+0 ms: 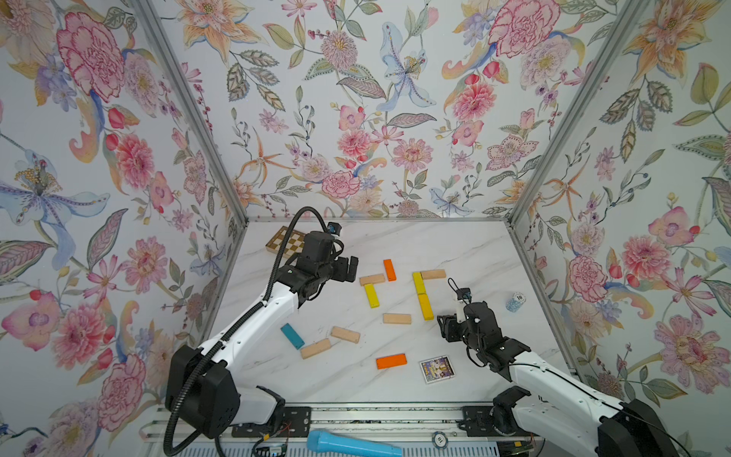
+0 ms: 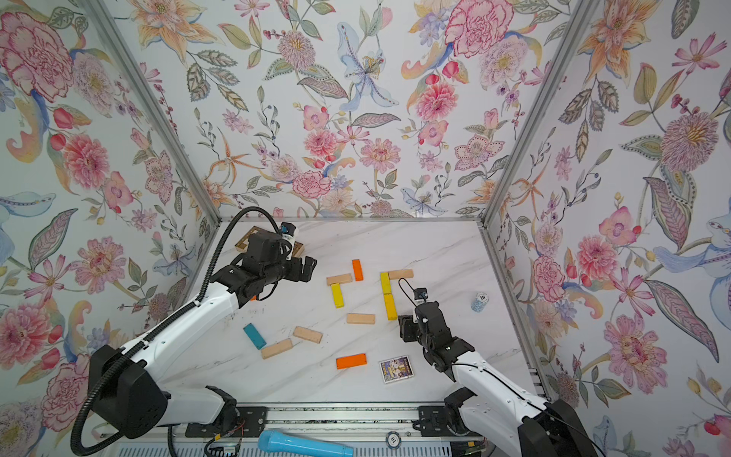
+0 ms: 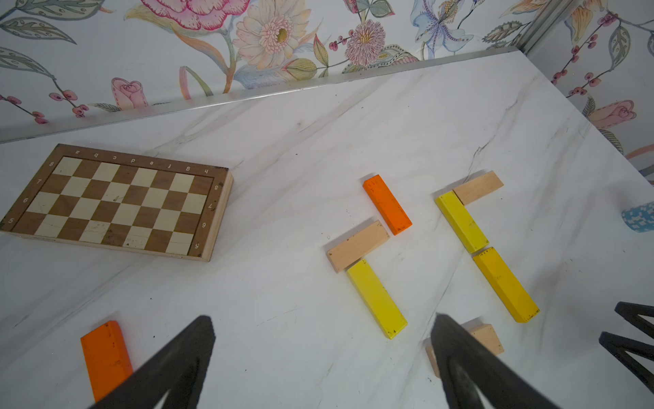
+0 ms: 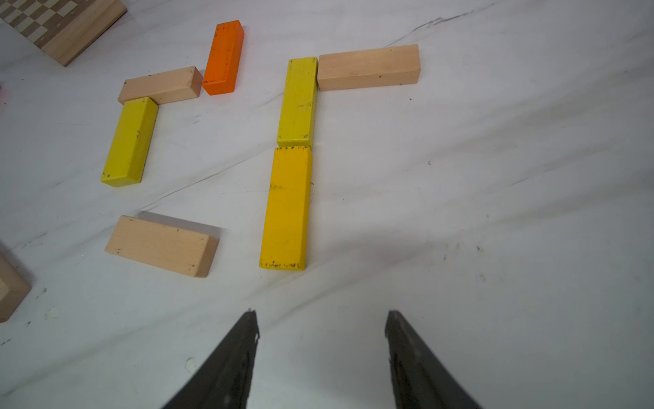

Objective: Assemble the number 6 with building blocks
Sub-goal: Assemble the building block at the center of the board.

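Chequered board [image 1: 279, 242] partly behind left arm [image 1: 277, 300], both top views. Orange block [image 3: 104, 354] & beige block [image 3: 487, 338] half covered by left hand [image 3: 322, 318] fingers [image 3: 184, 364]. Chip stack [image 3: 640, 216] cut by frame edge, wrist cam. Card [image 1: 436, 368] print too small to read.

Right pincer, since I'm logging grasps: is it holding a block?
No, in the right wrist view the right pincer stands open over bare table, short of the nearest yellow block.

Bright, even, diffuse lighting throughout. A soft shadow edges the far side of the beige block [image 4: 161, 244]. The right gripper [image 4: 322, 313], nearer the lens, appears blurred.
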Controlling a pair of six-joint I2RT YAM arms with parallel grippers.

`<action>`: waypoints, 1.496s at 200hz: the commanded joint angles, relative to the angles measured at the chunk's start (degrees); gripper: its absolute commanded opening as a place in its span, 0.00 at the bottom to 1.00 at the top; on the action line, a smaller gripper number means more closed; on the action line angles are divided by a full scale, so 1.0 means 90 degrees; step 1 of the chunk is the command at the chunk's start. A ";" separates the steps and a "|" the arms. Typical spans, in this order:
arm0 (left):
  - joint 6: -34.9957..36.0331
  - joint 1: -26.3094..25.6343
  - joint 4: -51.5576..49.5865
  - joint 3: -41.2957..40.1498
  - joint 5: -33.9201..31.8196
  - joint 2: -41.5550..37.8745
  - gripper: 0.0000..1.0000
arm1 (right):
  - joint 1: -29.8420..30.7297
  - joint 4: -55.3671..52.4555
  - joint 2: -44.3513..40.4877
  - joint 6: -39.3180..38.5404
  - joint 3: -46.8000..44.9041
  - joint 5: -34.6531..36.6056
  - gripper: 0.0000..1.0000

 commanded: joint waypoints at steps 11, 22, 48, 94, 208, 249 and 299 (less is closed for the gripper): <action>0.0129 -0.0053 0.0170 -0.0155 0.0254 -0.0096 0.99 | 0.0040 0.0329 0.0367 0.0001 0.0241 -0.0010 0.60; 0.0156 -0.0042 0.0152 -0.0181 0.0205 -0.0148 0.99 | 0.0040 0.0125 0.0640 0.0105 0.0410 -0.0188 0.60; 0.0270 -0.0054 0.0206 -0.0316 -0.0035 -0.0271 0.99 | 0.0093 -0.0143 0.1222 0.0139 0.0742 -0.0255 0.59; 0.0289 -0.0053 0.0205 -0.0351 -0.0152 -0.0292 0.99 | 0.0079 -0.0443 0.1884 0.0221 0.1102 -0.0408 0.55; 0.0286 -0.0045 0.0194 -0.0321 -0.0248 -0.0184 0.99 | 0.0052 -0.0759 0.2196 0.0345 0.1337 -0.0486 0.27; 0.0295 -0.0042 0.0179 -0.0321 -0.0301 -0.0175 0.99 | 0.0050 -0.0904 0.2636 0.0304 0.1571 -0.0690 0.23; 0.0310 -0.0044 0.0174 -0.0321 -0.0335 -0.0162 0.99 | 0.0049 -0.1012 0.3030 0.0265 0.1767 -0.0827 0.19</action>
